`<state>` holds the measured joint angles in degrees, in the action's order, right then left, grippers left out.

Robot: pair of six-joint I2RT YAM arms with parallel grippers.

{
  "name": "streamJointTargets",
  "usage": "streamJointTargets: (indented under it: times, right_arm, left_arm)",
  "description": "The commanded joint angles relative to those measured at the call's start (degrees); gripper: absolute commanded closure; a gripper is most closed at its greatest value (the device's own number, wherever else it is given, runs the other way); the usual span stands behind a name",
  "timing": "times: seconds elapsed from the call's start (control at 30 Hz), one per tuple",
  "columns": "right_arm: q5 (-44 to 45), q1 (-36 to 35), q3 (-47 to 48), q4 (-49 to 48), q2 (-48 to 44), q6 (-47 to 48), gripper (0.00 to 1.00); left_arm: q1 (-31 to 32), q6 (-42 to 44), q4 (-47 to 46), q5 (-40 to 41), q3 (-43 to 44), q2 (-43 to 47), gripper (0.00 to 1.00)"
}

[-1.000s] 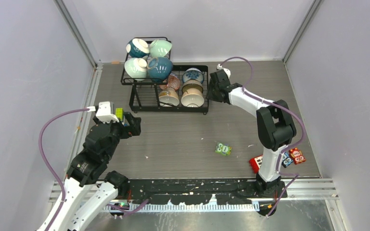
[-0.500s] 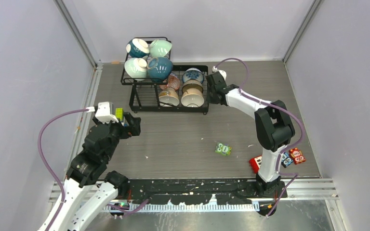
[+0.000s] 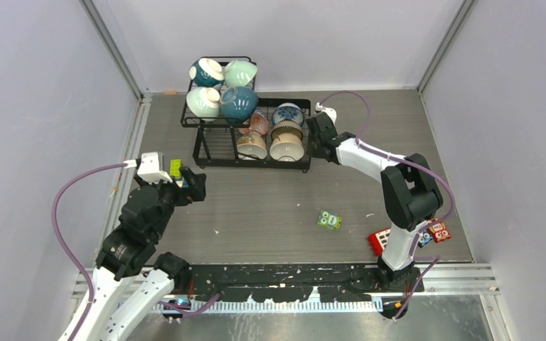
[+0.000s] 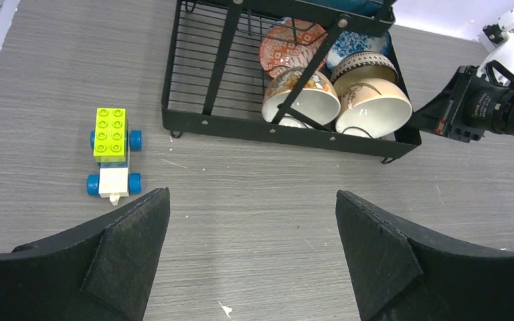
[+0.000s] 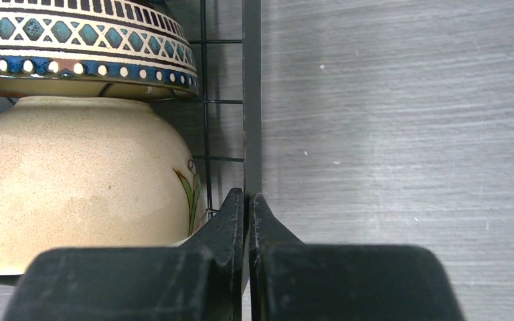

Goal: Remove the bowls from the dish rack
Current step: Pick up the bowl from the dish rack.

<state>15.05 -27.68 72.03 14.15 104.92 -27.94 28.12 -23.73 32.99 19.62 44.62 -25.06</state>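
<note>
left arm (image 3: 138, 224) bent, raised | left claw (image 4: 251, 195) spread wide, empty | right arm (image 3: 370, 158) stretched forward-left | right claw (image 5: 247, 200) pinched on dish rack (image 5: 251, 100) wire

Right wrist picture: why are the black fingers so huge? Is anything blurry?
Right wrist view: the fingers sit at the lens, so they look huge and soft; the cream bowl is sharp. Left wrist view: the rack looks slanted, the camera is turned at an angle to it. Top view: even light, no glare.
</note>
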Motion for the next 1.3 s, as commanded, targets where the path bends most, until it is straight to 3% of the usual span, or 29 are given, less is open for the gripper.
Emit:
streamJointTargets:
  times: [0.0, 0.77, 1.27]
  right_arm:
    - [6.59, 1.28, -4.32, 8.47, -6.77, 1.36, 0.99]
    - [11.28, 6.43, -19.38, 14.99, -24.42, -3.78, 0.99]
    - [9.85, 9.10, -18.57, 14.81, -25.66, -3.61, 0.85]
  left_arm:
    - [0.18, 0.17, -2.52, 1.35, 0.03, 0.97, 0.05]
    - [0.18, 0.17, -3.33, -0.53, 0.03, 0.52, 0.05]
    - [0.18, 0.45, -3.49, -1.38, 0.01, 0.06, 0.05]
